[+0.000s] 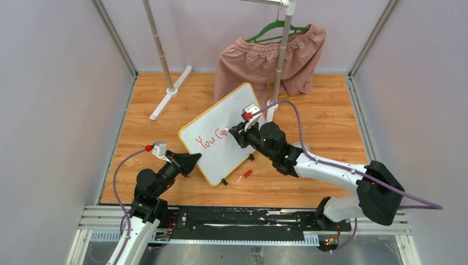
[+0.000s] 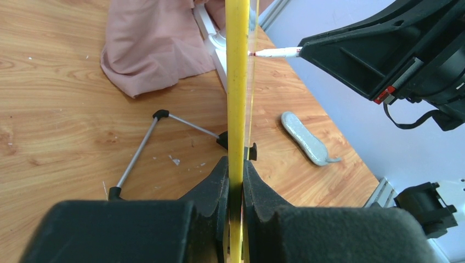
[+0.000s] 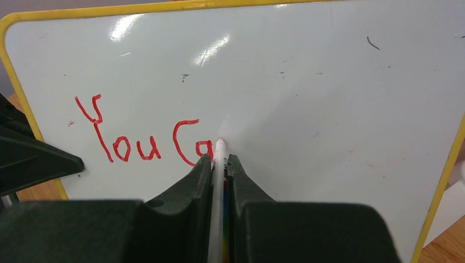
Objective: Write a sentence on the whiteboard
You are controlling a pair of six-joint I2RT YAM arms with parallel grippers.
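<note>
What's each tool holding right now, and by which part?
Left tool: the yellow-framed white rectangular whiteboard, clamped on its frame edge. Right tool: a white red-tipped marker, gripped along the barrel, with the tip sticking out.

Bright, even overhead light; glare patches on whiteboard (image 3: 307, 98) (upper left); near pincer bodies blurred in wrist views.

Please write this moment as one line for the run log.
left gripper: shut on edge of yellow-framed white whiteboard | right gripper: shut on white marker, tip touching board | red handwritten sentence: You Ca, unfinished
</note>
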